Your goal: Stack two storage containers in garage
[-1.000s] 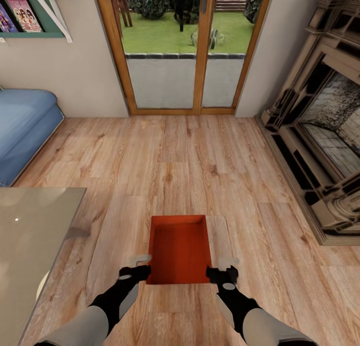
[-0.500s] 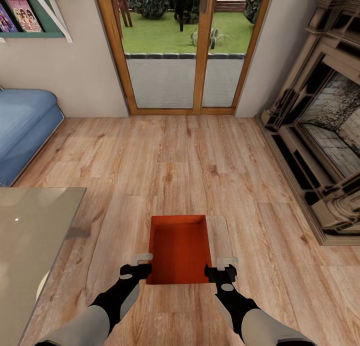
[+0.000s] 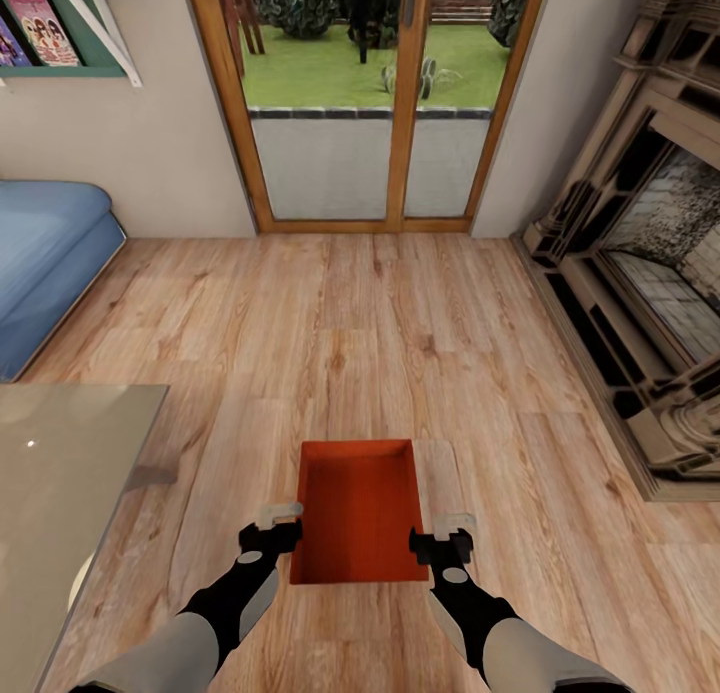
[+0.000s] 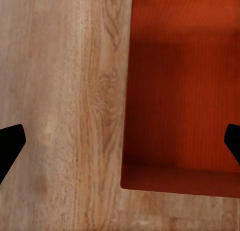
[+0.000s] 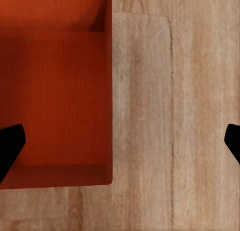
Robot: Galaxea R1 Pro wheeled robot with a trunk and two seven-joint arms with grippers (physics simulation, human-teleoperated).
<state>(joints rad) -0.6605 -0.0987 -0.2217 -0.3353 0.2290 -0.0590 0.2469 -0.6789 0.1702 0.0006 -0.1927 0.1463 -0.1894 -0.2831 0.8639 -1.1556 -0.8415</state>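
One orange-red storage container (image 3: 358,513) sits open-topped on the light wood-plank floor (image 3: 380,323) of the living room, just ahead of me. My left gripper (image 3: 272,526) is open at the container's left wall, near the close corner. In the left wrist view that gripper (image 4: 120,141) has the container (image 4: 180,91) wall between its spread fingertips. My right gripper (image 3: 447,531) is open at the right wall. In the right wrist view that gripper (image 5: 120,141) spans the container (image 5: 55,91) wall and bare floor. The second container is out of view.
A glass-topped table (image 3: 60,493) stands close at the left. The blue sofa (image 3: 45,263) is behind it at the left wall. The brick fireplace (image 3: 640,303) runs along the right. Wood-framed glass doors (image 3: 360,103) face me.
The whole picture has slid down slightly, so the camera moved. Both grippers now sit a little further along the container's side walls, still open.
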